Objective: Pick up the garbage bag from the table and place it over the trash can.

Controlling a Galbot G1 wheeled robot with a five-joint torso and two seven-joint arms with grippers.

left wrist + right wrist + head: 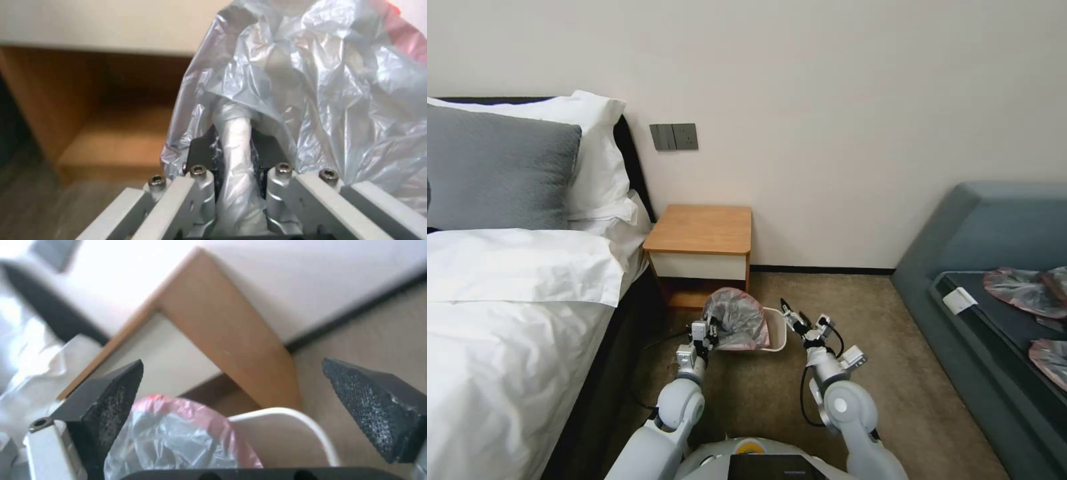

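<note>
The garbage bag (735,319) is a wrinkled silvery film with pinkish-red edges, billowed up over the left part of the beige trash can (776,331). The can stands on the carpet in front of the wooden table (702,229). My left gripper (706,331) is at the bag's left side, shut on a bunched fold of the bag (307,90); the film runs between its black fingers (201,151). My right gripper (795,315) hovers open just right of the can. From the right wrist, its pads (116,396) stand wide apart, with the bag (178,440) and the can's rim (307,426) beyond them.
A bed with white sheets (507,320) fills the left side. A dark teal sofa (994,267) on the right carries flatter grey-pink bags (1020,290). A black cable (647,367) lies on the carpet near the bed. Open carpet (907,373) lies between can and sofa.
</note>
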